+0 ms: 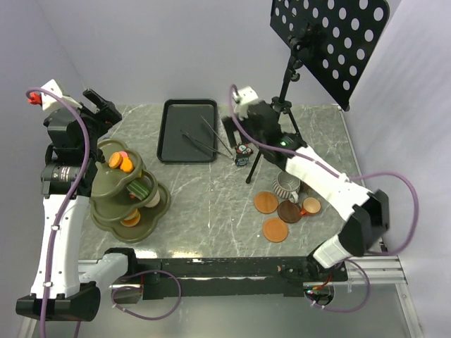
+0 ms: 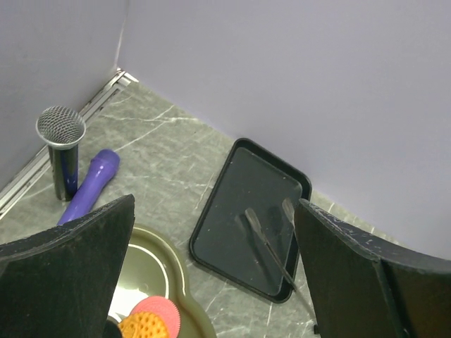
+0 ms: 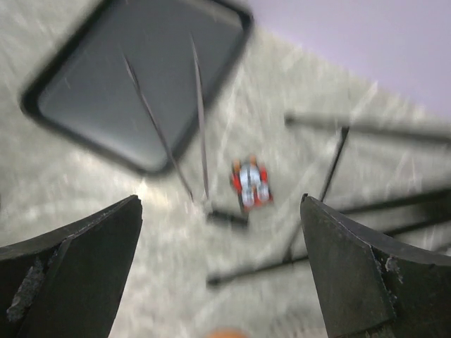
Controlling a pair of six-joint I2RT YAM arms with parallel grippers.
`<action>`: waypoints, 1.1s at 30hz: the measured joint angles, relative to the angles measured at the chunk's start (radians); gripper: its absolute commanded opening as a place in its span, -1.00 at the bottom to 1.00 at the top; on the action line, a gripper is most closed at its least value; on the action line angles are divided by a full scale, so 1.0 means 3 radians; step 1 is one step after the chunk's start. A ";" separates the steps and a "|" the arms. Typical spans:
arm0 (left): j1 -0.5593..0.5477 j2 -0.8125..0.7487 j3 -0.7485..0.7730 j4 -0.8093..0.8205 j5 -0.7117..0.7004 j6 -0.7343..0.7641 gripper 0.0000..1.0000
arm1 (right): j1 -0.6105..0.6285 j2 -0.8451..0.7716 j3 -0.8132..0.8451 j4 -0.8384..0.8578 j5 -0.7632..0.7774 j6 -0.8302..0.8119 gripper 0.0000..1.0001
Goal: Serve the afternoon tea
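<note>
Nearest us from above: left arm (image 1: 53, 239), its left fingers (image 1: 99, 109) raised beside the green stand (image 1: 156, 204). Donuts (image 1: 121, 162) sit on all three tiers. Tray (image 1: 176, 134) carries only tongs (image 1: 204, 141). Right fingers (image 1: 235, 137) hang near a toy car (image 1: 243, 156). On the right of the counter (image 1: 204, 204), three saucers (image 1: 275, 229) lie bare. One ribbed cup (image 1: 287, 184) stands just beside them, seemingly on none.

Left wrist: left fingers (image 2: 70, 260) spread wide, holding nothing. Stand rim with pink and orange donuts below, tray and tongs beyond.

Right wrist, blurred: right fingers (image 3: 70, 260) wide and empty, above the tongs and toy car.

We judge the donuts set out, perhaps done. Pairing cup with saucer is not yet begun, and we see an orange cup too.
</note>
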 measured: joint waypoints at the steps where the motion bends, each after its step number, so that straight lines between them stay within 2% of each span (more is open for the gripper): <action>1: 0.0000 0.0000 0.0000 0.0020 0.0009 0.0001 0.99 | -0.0020 -0.0083 -0.0099 -0.0056 -0.0005 0.0038 0.95; 6: 0.0000 0.0000 -0.0004 0.0085 0.0079 -0.0017 0.99 | -0.0122 -0.0427 -0.0689 -0.0608 -0.0103 0.0394 0.92; 11: 0.0000 -0.0006 -0.0084 0.0120 0.0142 -0.0060 0.99 | -0.0154 -0.0553 -0.1230 -0.1043 -0.0333 0.0778 0.85; 14: 0.0000 -0.0006 -0.0112 0.0100 0.0184 -0.0064 0.99 | -0.0179 -0.0501 -0.1457 -0.1156 -0.0497 0.0973 0.69; 17: 0.0000 -0.0018 -0.0113 0.0086 0.0207 -0.0061 0.99 | -0.0225 -0.0308 -0.1479 -0.1142 -0.0636 0.1068 0.48; 22: -0.0001 -0.0099 -0.0113 0.0003 0.0224 -0.0052 0.99 | -0.0276 0.0132 -0.1462 -0.1019 -0.0824 0.1138 0.35; 26: 0.0000 -0.0170 -0.0113 -0.0061 0.0217 -0.0037 0.99 | -0.0280 0.0427 -0.1404 -0.1008 -0.0982 0.1141 0.33; 33: 0.0000 -0.0177 -0.0113 -0.0140 0.0214 -0.0042 0.99 | -0.0284 0.0458 -0.1394 -0.0968 -0.1231 0.1100 0.34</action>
